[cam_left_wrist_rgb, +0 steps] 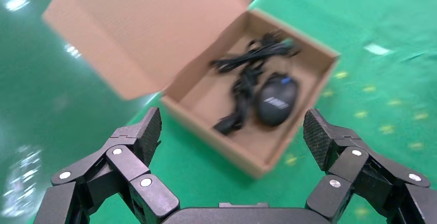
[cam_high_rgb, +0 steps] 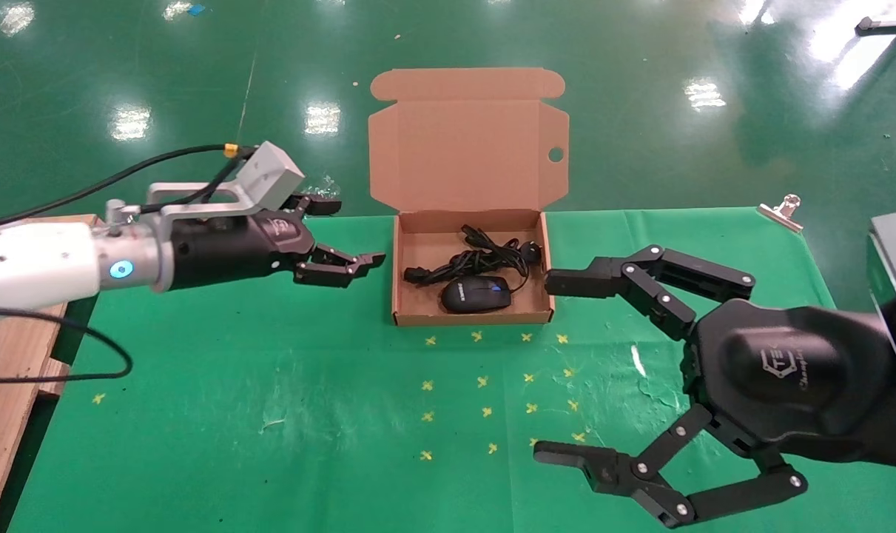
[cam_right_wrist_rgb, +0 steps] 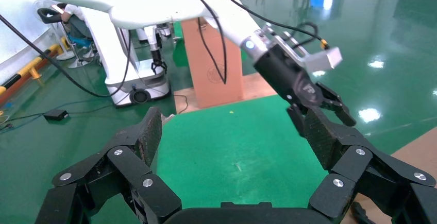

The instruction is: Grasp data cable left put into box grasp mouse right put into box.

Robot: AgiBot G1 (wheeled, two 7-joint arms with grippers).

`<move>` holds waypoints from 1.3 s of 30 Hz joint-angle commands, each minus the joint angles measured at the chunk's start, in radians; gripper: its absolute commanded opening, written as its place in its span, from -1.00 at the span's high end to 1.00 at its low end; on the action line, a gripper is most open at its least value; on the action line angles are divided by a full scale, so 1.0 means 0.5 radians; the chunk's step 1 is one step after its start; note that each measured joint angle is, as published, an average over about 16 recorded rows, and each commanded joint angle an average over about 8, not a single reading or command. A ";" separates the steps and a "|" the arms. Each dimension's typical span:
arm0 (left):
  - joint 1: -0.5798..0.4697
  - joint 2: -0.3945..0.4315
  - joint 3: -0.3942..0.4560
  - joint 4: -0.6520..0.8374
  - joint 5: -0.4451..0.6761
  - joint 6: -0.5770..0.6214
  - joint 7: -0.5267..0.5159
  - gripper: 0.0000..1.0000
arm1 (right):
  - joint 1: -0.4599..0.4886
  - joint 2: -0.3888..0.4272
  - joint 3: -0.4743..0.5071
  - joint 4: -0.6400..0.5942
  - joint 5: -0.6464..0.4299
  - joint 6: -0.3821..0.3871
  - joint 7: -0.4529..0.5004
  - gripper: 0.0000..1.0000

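On the green cloth-covered table (cam_high_rgb: 270, 385) sits the box (cam_high_rgb: 471, 318), shallow brown cardboard, lid standing open toward the far side; a round hole shows in the lid's right side flap. Inside the box: the data cable (cam_high_rgb: 477, 259), a black twisted bundle lying across the rear and middle of the floor, and the mouse (cam_high_rgb: 476, 295), black with white lettering and a blue spot, lying near the front wall. Cable and mouse touch or nearly touch; the mouse's thin wire cannot be told apart from the bundle.

Left gripper (cam_high_rgb: 344, 237) hovers just beside the box's left wall, above the cloth, fingers spread, holding nothing. Left wrist view: the same box (cam_left_wrist_rgb: 206, 116) seen between both fingers (cam_left_wrist_rgb: 147, 134), mouse (cam_left_wrist_rgb: 277, 99) and cable (cam_left_wrist_rgb: 247, 74) resting in it.

Right gripper (cam_high_rgb: 558, 366) hangs over the cloth right of the box and nearer the robot, jaws wide apart, empty. Its upper fingertip is high above the box's right wall, not touching as far as can be seen. Right wrist view: fingers (cam_right_wrist_rgb: 144, 139) splayed, left gripper (cam_right_wrist_rgb: 330, 108) visible farther off.

Small yellow cross marks (cam_high_rgb: 484, 385) dot the cloth in front of the box. A metal binder clip (cam_high_rgb: 782, 211) pinches the cloth at the far right edge. A wooden board (cam_high_rgb: 4, 370) lies along the left side.
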 commanded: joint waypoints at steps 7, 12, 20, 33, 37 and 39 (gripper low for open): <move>0.175 -0.161 -0.186 -0.206 -0.326 0.253 0.085 -1.00 | 0.001 0.000 -0.001 0.000 0.001 0.000 -0.001 -1.00; 0.284 -0.261 -0.303 -0.335 -0.529 0.411 0.137 -1.00 | 0.001 0.001 -0.002 0.000 0.001 0.001 -0.001 -1.00; 0.459 -0.422 -0.489 -0.542 -0.855 0.665 0.222 -1.00 | 0.001 0.001 -0.003 -0.001 0.002 0.001 -0.002 -1.00; 0.690 -0.635 -0.737 -0.815 -1.289 1.000 0.331 -1.00 | 0.000 0.003 -0.004 0.001 0.005 0.001 -0.003 -1.00; 0.701 -0.646 -0.749 -0.828 -1.311 1.016 0.334 -1.00 | 0.000 0.003 -0.004 0.001 0.005 0.001 -0.003 -1.00; 0.697 -0.641 -0.744 -0.822 -1.302 1.008 0.332 -1.00 | 0.000 0.003 -0.004 0.001 0.005 0.001 -0.003 -1.00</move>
